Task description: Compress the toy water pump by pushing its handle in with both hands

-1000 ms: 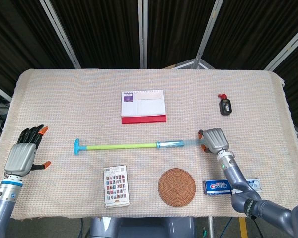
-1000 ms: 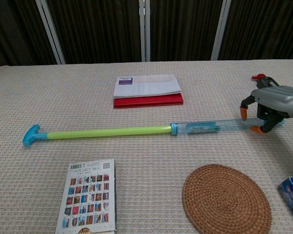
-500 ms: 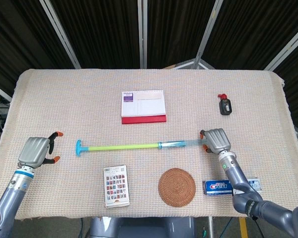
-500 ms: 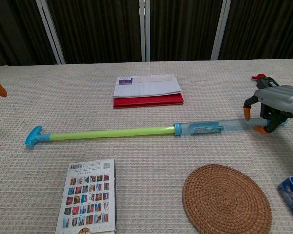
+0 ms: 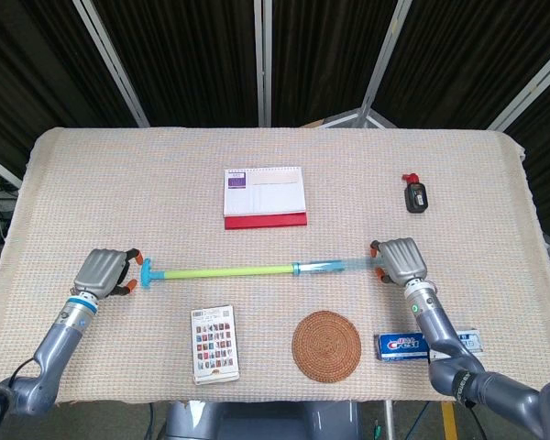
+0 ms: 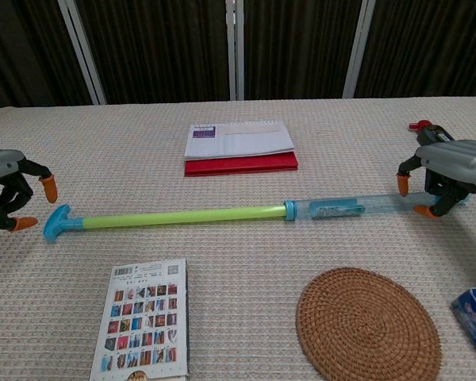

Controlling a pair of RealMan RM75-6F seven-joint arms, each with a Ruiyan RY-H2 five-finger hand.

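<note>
Woven mat (image 6: 368, 324), near right: round, flat, just short of the pump's clear barrel; a blue box (image 5: 429, 344) lies to its right at the near edge.
Card pack (image 6: 146, 319), near left: flat, just short of the green rod.
Pump (image 5: 257, 270), centre: lies flat, left to right across the cloth, fully extended. Blue T-handle (image 6: 56, 222) at the left end, green rod (image 6: 174, 215) in the middle, clear barrel (image 6: 345, 208) at the right end.
Left hand (image 5: 104, 271): beside the T-handle, fingers curled and apart, holding nothing; whether a fingertip touches the handle cannot be told.
Right hand (image 6: 446, 170): at the barrel's right end, fingers curled over the tip; whether they grip it or merely cup it cannot be told.
Calendar (image 5: 264, 196), far centre: well apart from the pump.
Black bottle (image 5: 415, 195), far right: red tip, well apart.

Risks, judged:
- An off-axis push on the handle could swing or roll the pump.
- If the right hand only cups the tip, the barrel could slide past it instead of compressing.
- The long thin rod could bow or lift under uneven force.
- A skewing pump could sweep into the mat or pack.
</note>
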